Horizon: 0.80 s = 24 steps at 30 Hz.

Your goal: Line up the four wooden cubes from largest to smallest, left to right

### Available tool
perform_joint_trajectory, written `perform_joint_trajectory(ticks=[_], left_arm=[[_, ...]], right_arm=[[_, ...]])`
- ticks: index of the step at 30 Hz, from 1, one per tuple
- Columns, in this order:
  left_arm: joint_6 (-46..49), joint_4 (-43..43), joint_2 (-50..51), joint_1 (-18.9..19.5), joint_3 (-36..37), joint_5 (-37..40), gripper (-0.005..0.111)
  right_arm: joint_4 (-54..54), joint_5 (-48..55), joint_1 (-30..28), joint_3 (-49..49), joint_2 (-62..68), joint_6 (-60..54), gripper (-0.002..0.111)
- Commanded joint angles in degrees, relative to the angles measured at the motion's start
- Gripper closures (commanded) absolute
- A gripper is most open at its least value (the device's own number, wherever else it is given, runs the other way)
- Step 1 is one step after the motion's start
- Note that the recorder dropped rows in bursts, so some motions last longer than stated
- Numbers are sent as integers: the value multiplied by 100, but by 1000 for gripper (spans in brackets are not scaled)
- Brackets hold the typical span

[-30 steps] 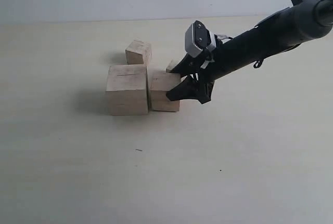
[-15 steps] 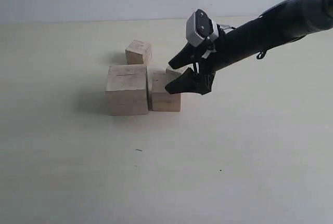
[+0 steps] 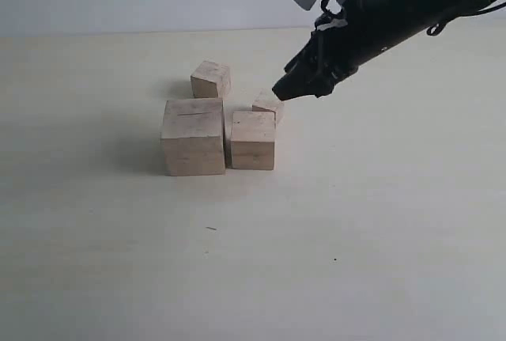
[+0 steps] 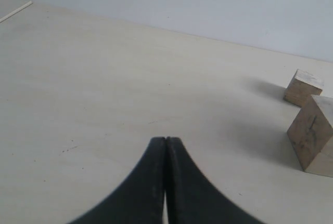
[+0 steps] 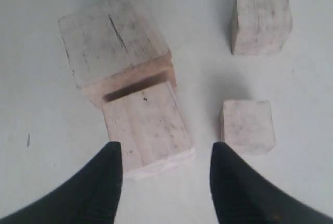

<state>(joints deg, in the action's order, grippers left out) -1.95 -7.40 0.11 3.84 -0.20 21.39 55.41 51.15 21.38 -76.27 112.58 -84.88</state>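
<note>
Wood, largest cube (image 3: 194, 137): stands left of centre in the exterior view with a thin dark slit on its top face. As the biggest it belongs at the left end of the row, so it looks settled.
Second cube (image 3: 253, 140): sits just right of the largest with front faces roughly level. Only a shadowed seam parts them, and I cannot tell whether they touch. It reads as already in order.
Third cube (image 3: 211, 80): lies behind the largest, toward the upper left of the group and apart from the row, so it is not yet lined up.
Smallest cube (image 3: 268, 105): lies just behind the second cube's right rear corner, partly hidden by it and turned a little askew. It is not yet in the line.
Right gripper (image 3: 299, 88): hangs above the table (image 3: 356, 238), up and right of the smallest cube. Its jaws are parted to a middling width with nothing between them, and it touches no cube.
Left gripper (image 4: 165, 142): jaws are pressed together and empty, well above bare table. It is out of the exterior view and appears parked clear of the work.
Progress: two of four look placed.
Next, likely: the right gripper goes down to the smallest cube. The smallest sits close to the spot right of the second and may crowd it.
</note>
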Motion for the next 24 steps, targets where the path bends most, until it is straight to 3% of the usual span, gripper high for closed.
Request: perform_joint_trajectory(ticks=[1,7,10,18,24], left_arm=[[21,-5,-11,16,20,-61,107],[21,-5,-11,16,20,-61,107],[21,-5,-11,16,20,-61,107],[21,-5,-11,16,20,-61,107],[21,-5,-11,16,20,-61,107]], right_arm=[[-650,-31,-8,-19,-49,1390,68],[-856,-340,-8,-19,-49,3649,108],[-955,-371,21,-19,43,4539,108],[-3111,-923,1033,-8,234,7333,108],[-3595,-1145,1033,-8,321,7898,108]])
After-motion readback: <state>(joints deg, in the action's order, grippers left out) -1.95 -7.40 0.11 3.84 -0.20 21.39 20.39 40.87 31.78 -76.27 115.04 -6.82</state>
